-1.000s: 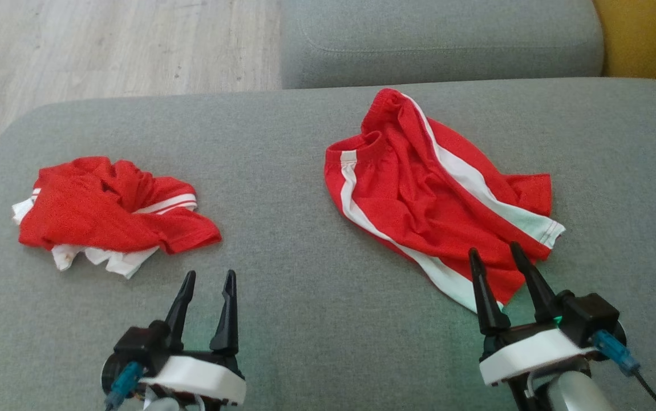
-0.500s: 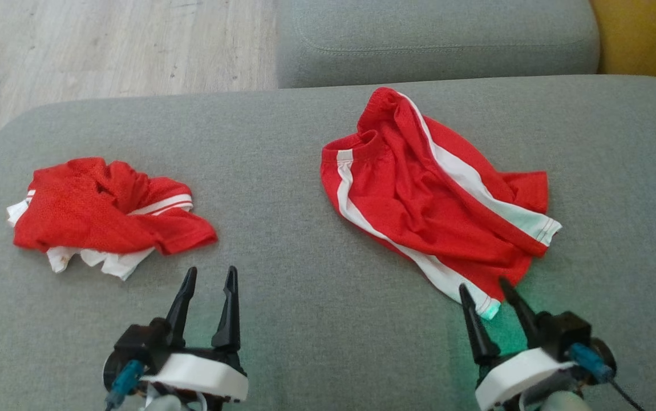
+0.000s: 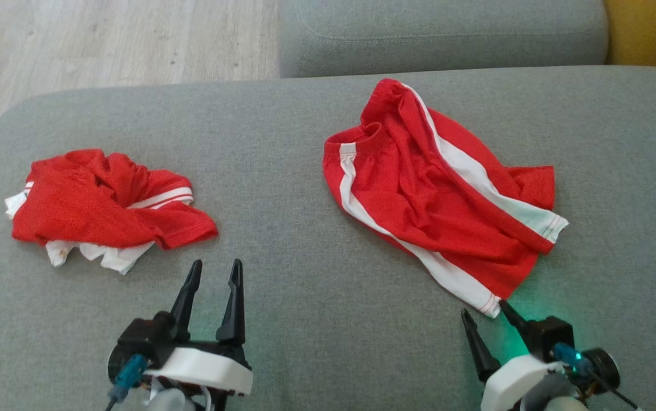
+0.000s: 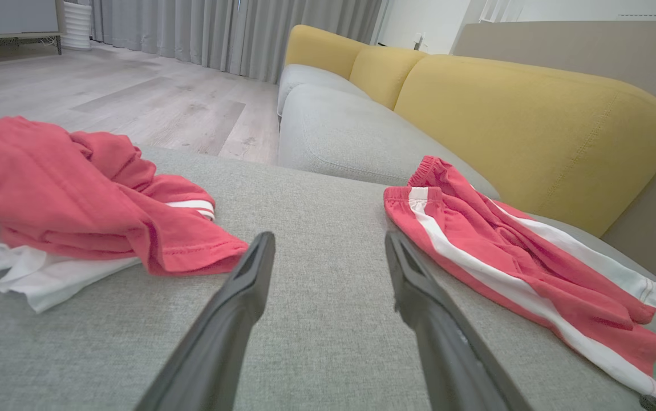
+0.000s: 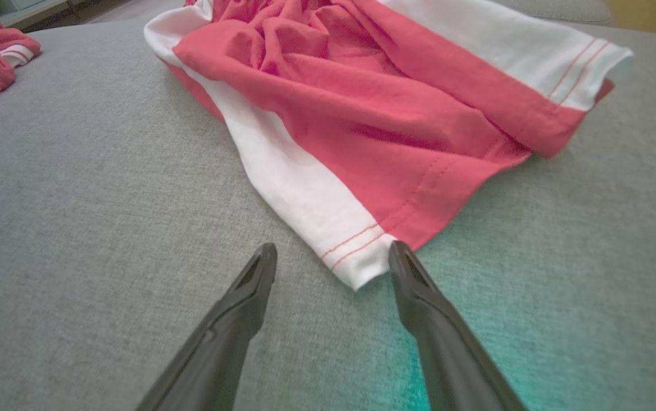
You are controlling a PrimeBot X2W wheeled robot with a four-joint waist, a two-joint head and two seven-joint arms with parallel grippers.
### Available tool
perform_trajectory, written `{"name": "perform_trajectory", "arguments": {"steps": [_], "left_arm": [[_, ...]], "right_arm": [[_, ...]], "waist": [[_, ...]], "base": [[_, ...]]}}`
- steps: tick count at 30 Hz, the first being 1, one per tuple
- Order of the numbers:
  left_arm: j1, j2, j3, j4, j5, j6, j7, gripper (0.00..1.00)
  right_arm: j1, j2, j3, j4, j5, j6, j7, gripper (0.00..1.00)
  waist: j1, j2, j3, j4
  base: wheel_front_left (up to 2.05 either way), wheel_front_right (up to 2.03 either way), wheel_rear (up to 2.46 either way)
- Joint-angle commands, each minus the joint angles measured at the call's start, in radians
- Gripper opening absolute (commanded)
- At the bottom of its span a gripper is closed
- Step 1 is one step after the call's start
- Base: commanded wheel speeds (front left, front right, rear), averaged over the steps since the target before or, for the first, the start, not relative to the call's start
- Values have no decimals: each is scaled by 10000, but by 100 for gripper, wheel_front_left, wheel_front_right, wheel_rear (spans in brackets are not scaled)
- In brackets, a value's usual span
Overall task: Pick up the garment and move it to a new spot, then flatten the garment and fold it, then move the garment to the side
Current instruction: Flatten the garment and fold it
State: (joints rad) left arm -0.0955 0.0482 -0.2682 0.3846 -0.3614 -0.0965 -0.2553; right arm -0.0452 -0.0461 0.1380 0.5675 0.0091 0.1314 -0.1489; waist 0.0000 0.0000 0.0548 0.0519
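Two grippers, both spread wide, holding nothing. Red shorts point(image 3: 436, 194) lie rumpled on right half of grey cushion point(image 3: 305, 297), waistband far, leg hems near. Right gripper point(image 3: 483, 307) sits at near hem: white corner pokes just between its fingertips, unpinched. Left gripper point(image 3: 217, 262) over bare cushion, crumpled red shirt point(image 3: 105, 205) just far-left of it.

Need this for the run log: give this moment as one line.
stage: pre-grasp | left pincer: open, empty, over cushion | right pincer: open at near corner of shorts, not gripping | shirt: crumpled, left
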Motion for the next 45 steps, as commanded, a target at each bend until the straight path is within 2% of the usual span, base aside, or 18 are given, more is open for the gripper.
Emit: {"name": "perform_trajectory", "arguments": {"steps": [1,10,11,12,13,19,28,31,37,45], "left_arm": [[-464,20,220,-324,-80,20,-65,100],[-561,20,200,-325,-94,14,-65,100],[-570,20,203,-329,-99,18,-65,100],[-575,20,210,-333,-103,23,-65,100],[-573,20,225,-337,-106,28,-65,100],[-555,20,378,-338,-43,38,-65,100],[-775,20,543,-414,197,-62,-65,100],[-1014,20,379,-343,305,-131,-65,100],[-2123,32,-770,296,570,-299,94,100],[-4511,402,-2876,1706,83,-338,2026,100]], "right_arm": [[-569,-41,206,-189,-20,-7,-24,100],[-905,-41,159,276,-185,-7,73,98],[-930,-41,173,339,-164,-7,97,76],[-954,-41,190,389,-150,-7,100,26],[-971,-41,218,430,-143,-7,91,0],[-951,-41,-76,488,-177,-7,-17,0],[-356,-41,-1779,-39,-1026,-7,56,0],[-305,-41,-1821,-216,-1037,-7,24,0],[-502,-41,-1502,-454,-835,-7,-72,0],[-942,-41,-1046,-539,-667,-7,-271,0]], "waist": [[0,0,61,30],[0,0,211,104],[0,0,219,101],[0,0,224,90],[0,0,220,65],[0,0,98,-274],[0,0,2,-1088],[0,0,75,-1238],[0,0,379,-1472],[0,0,1164,-1908]], "base": [[0,0,0],[0,0,0],[0,0,0],[0,0,0],[0,0,0],[0,0,0],[0,0,0],[0,0,0],[0,0,0],[0,0,0]]}}
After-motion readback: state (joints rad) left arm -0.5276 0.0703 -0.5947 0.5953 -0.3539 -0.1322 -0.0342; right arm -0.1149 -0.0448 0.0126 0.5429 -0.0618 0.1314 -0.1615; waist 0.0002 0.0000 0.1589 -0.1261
